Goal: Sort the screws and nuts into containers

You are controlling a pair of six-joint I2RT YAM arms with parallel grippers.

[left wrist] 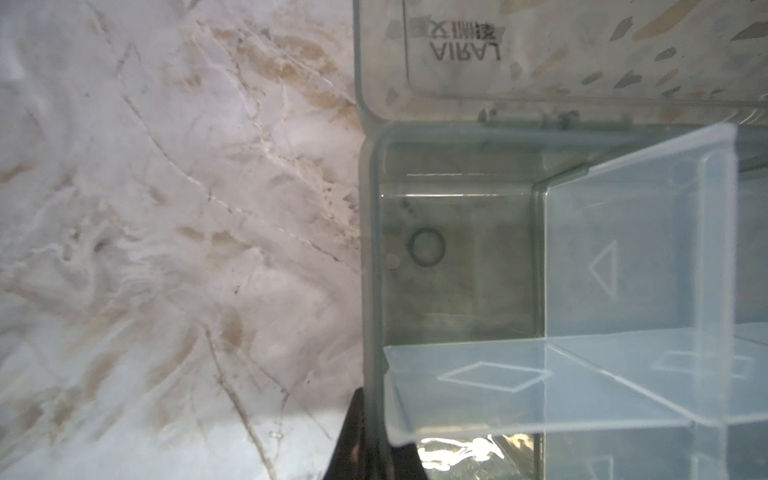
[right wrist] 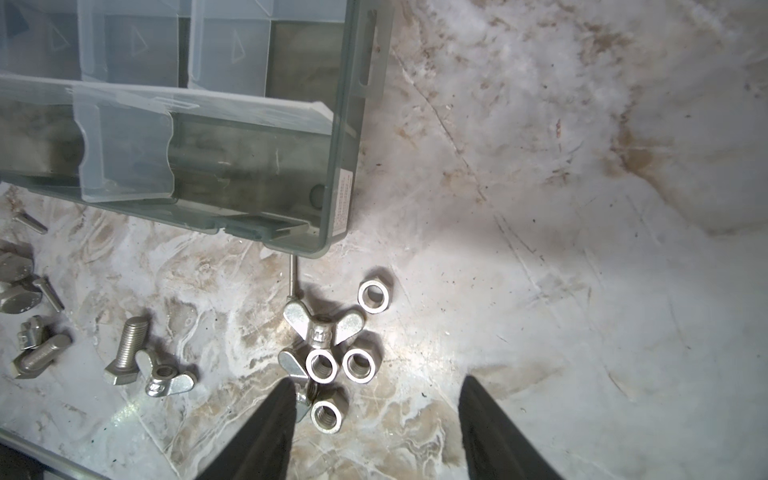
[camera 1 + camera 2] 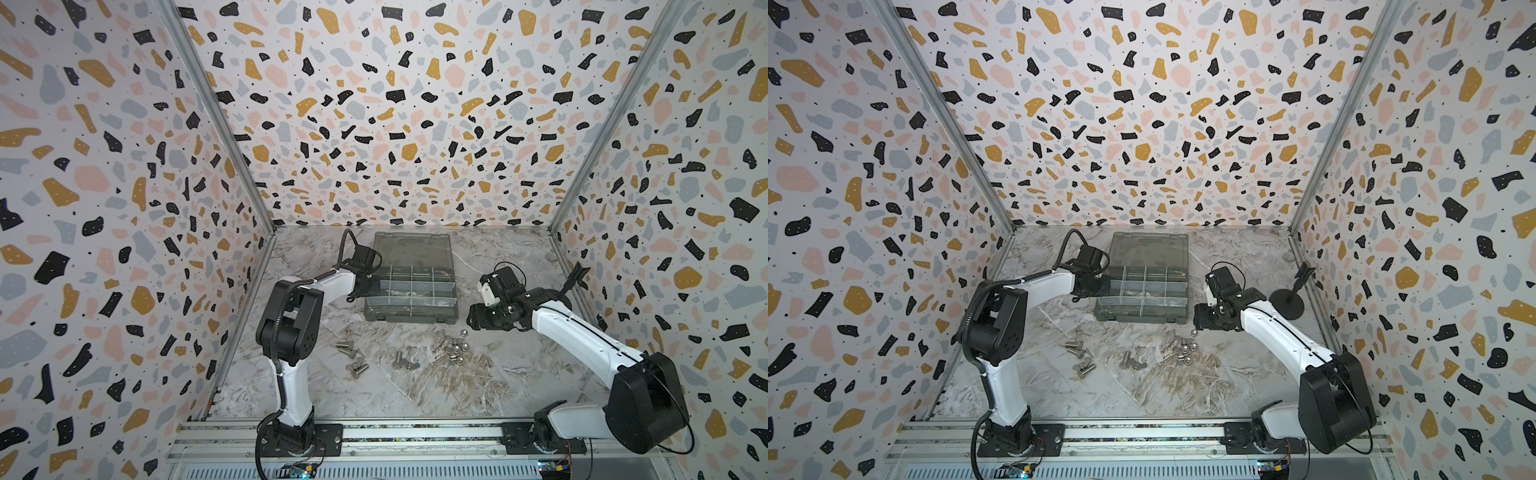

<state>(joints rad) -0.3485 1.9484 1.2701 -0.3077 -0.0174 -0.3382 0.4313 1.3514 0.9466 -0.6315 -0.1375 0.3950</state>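
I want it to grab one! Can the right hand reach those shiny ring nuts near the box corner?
Probably yes. The right hand hangs open over the nuts, nothing lies between, and the box stands aside. One ring nut lies against a wing nut, so it may need shifting.

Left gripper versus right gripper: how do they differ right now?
The left gripper is shut on a side wall of the organiser box; the right gripper is open and holds nothing. The left gripper sits at that wall; the right gripper hovers above loose nuts on the table. Both have black fingers.
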